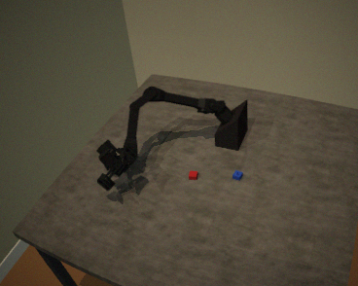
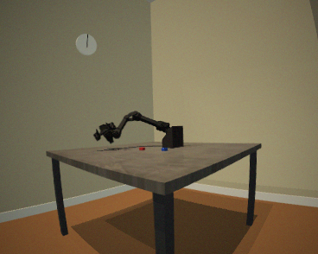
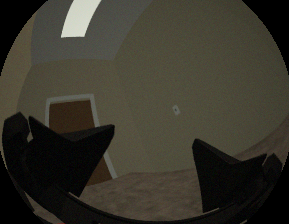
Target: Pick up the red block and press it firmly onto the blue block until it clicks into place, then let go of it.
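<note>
My hand [image 1: 114, 181] [image 2: 103, 136] [image 3: 155, 137] is spread wide with nothing in it, though its fingers blur into dark shapes from above and their outer parts are cut off at my wrist view's edge. The red block [image 1: 194, 175] [image 2: 142, 149] and blue block [image 1: 237, 175] [image 2: 164, 149] sit apart on the mottled grey-brown counter [image 1: 193, 233] [image 2: 119, 161] [image 3: 140, 195], with a round clock [image 2: 86, 44] on the greenish wall [image 1: 52, 73] [image 2: 41, 95].

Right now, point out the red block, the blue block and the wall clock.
Red block [image 1: 194, 175] [image 2: 142, 149]: top and exterior views, body.
Blue block [image 1: 237, 175] [image 2: 164, 149]: same views, body.
Wall clock [image 2: 85, 45]: exterior view, face.
</note>
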Controlling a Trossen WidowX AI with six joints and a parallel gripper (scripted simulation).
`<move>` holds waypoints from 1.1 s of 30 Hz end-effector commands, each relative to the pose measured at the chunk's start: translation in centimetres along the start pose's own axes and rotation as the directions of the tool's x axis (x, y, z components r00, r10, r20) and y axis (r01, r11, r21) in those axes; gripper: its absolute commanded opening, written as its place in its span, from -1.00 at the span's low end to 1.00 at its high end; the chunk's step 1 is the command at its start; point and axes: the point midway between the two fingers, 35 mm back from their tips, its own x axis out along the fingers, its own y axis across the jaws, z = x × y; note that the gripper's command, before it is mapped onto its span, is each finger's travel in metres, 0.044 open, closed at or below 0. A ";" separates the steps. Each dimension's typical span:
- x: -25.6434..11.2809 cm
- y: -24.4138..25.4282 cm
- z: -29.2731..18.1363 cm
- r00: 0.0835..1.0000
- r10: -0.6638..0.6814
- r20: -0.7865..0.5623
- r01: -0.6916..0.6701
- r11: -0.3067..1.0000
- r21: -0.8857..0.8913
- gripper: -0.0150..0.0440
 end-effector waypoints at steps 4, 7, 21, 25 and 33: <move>1.7 -0.1 -1.1 0.998 -0.066 -0.023 0.068 0.993 0.092 1.00; 4.7 0.2 -4.0 0.974 -0.187 -0.126 0.213 0.944 0.253 1.00; 4.5 12.3 -20.8 0.340 -0.325 -0.883 0.788 0.611 0.079 1.00; 0.8 16.4 -22.6 0.045 -0.329 -0.943 0.775 0.607 -0.175 1.00; -7.5 22.2 -19.9 -0.470 -0.492 -0.733 0.379 0.638 -0.670 1.00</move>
